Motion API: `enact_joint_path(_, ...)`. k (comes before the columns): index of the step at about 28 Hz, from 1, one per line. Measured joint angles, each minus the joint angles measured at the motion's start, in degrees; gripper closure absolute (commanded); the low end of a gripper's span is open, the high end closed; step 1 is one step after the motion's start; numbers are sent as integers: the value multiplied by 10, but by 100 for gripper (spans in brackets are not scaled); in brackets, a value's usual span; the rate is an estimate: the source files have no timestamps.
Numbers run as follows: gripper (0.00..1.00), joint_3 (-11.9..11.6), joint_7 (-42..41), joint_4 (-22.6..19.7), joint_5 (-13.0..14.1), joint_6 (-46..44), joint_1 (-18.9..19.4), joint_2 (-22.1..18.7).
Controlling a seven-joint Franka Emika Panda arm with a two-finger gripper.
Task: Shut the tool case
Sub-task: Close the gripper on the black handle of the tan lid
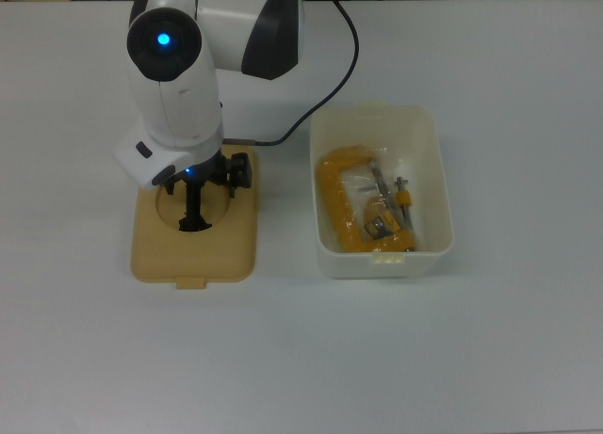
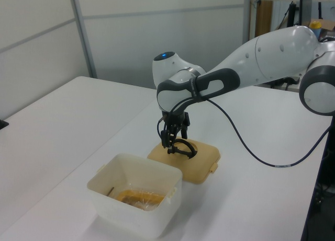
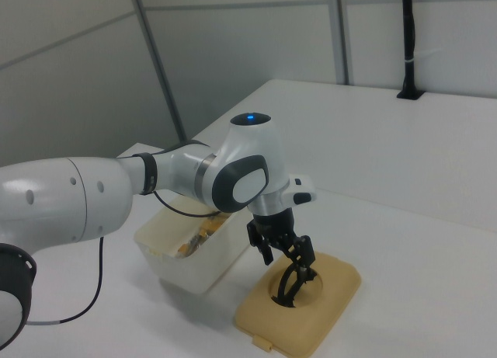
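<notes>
The tool case lies in two parts on the white table. Its tan lid (image 1: pixel 212 246) lies flat at the top view's left, with a black handle (image 1: pixel 192 214) standing up in its round recess. The white tub (image 1: pixel 322 250) sits uncovered at the top view's right. My gripper (image 1: pixel 200 180) is open and low over the lid, one finger on each side of the handle's far end. In the left view the gripper (image 2: pixel 173 142) hangs just above the handle (image 2: pixel 183 148). In the right view the gripper (image 3: pixel 287 258) straddles the handle (image 3: pixel 290 286), with the tub (image 3: pixel 182 266) to the lid's (image 3: pixel 326 307) left.
A yellow clamp (image 1: pixel 344 203) and small metal parts lie inside the tub. The arm's black cable (image 1: pixel 325 86) loops over the table behind the tub. The arm's white body covers the lid's far edge in the top view.
</notes>
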Motion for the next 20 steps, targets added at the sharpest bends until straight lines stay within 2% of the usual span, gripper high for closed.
enact_joint_path(1,36,0,0,0,-2,1,0,1)
enact_joint_path(2,52,0,0,0,-3,1,0,2)
enact_joint_path(6,87,0,0,0,-6,1,-1,3)
enact_joint_path(8,100,0,0,0,-6,1,-1,3)
enact_joint_path(20,100,-4,0,0,-7,1,-3,3)
